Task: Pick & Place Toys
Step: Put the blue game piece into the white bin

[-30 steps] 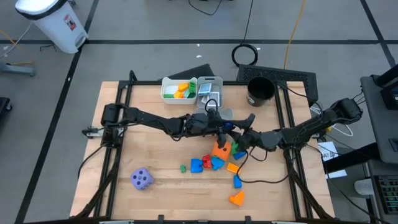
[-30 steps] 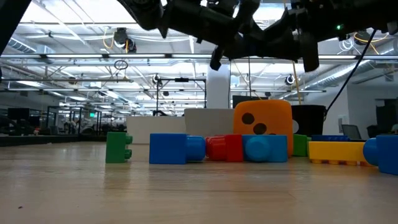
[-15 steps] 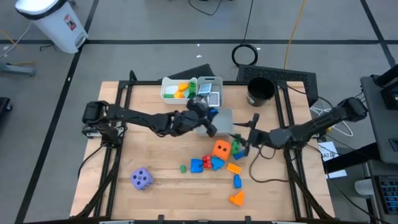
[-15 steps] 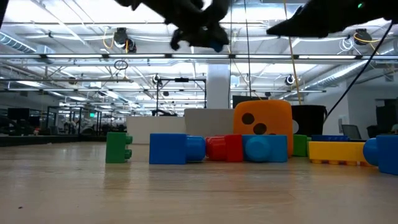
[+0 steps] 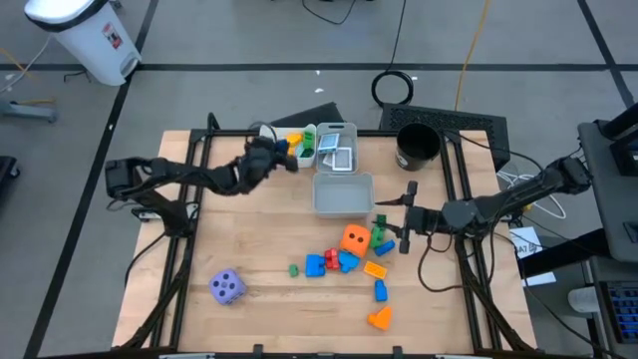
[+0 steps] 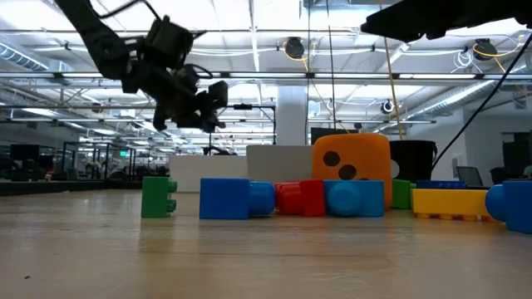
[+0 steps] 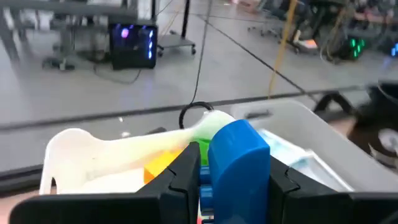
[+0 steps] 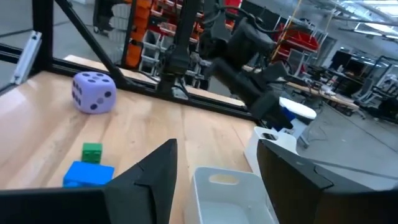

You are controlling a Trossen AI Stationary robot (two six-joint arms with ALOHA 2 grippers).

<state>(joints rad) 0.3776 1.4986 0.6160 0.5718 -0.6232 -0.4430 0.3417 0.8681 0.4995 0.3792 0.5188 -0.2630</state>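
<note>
Left end effector (image 7: pixel 231 186) grips one blue block (image 7: pixel 239 163); right end effector (image 8: pixel 214 180) empty, parted; two dice (image 5: pixel 354 239).

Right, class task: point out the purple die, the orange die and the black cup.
purple die (image 5: pixel 227 287), high view, its dotted top face.
orange die (image 6: pixel 350 168), low view, its front face near the dots.
black cup (image 5: pixel 417 146), high view, its dark inside.

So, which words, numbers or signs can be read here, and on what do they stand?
No words or numbers can be read.
White bin on the floor: a label, too small to read.
Cards in the tray: prints too small to read.
Orange die and purple die: only dots.
</note>
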